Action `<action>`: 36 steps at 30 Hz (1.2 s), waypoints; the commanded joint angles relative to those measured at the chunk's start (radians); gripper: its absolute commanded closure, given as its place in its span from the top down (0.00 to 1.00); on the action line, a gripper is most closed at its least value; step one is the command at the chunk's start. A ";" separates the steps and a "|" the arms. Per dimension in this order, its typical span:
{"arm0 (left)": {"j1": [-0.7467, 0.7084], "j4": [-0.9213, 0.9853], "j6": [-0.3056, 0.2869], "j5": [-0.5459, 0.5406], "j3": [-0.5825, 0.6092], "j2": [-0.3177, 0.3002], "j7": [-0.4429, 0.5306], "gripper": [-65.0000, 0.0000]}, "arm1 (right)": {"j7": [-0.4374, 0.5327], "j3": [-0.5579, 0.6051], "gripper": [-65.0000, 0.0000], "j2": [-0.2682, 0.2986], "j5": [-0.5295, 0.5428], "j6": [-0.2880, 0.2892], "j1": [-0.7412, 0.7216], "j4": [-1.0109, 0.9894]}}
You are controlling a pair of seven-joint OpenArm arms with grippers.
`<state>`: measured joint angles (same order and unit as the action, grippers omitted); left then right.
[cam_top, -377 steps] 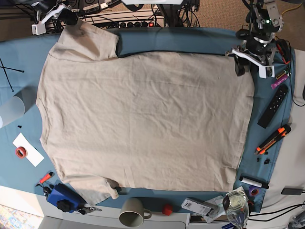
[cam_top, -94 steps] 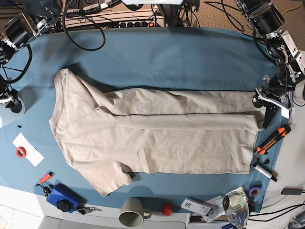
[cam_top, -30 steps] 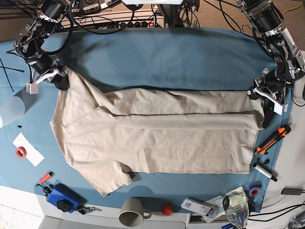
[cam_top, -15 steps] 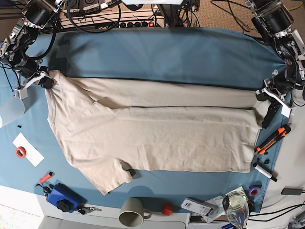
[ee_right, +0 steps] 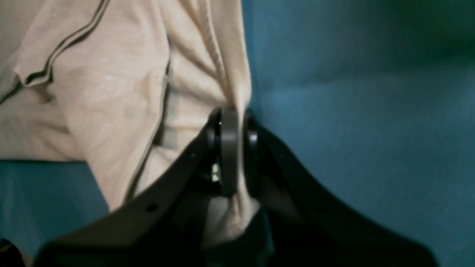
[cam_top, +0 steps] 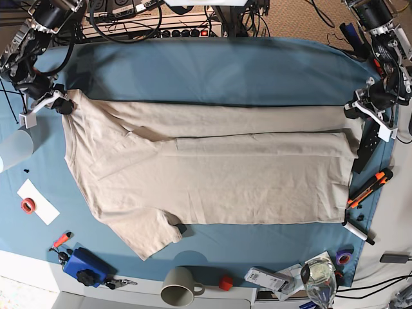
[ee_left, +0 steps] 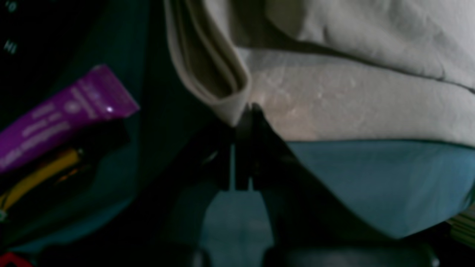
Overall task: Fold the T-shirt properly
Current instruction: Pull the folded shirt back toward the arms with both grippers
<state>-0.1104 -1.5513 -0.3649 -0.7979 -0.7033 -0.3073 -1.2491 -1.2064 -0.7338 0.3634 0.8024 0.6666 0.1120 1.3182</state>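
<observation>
soft, light t-shirt (cam_top: 212, 180), likely to sag mid-span
left gripper (cam_top: 353, 109) and right gripper (cam_top: 67, 105) pinch its two and ten o'clock corners, sensible holds.

T-shirt (cam_top: 212, 180) on cloth (cam_top: 212, 61), behind mug (cam_top: 177, 286)

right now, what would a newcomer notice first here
First, the big beige T-shirt spread across the blue cloth, its far edge folded over. Next, the two black-and-white grippers, left and right, each pinching one of its far corners. Then the bright blue object at the near edge, on the right arm's side.
</observation>
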 commanded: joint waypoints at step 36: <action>-0.315 -0.266 0.016 0.024 -0.007 -0.023 -0.014 0.00 | -0.158 -0.184 0.00 0.011 0.010 -0.009 0.215 0.246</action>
<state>-0.4217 -1.8011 -0.3561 -0.7967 -0.7013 -0.3103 -1.2644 -1.3857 -0.9054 0.3485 0.8139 0.6586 0.3252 1.5467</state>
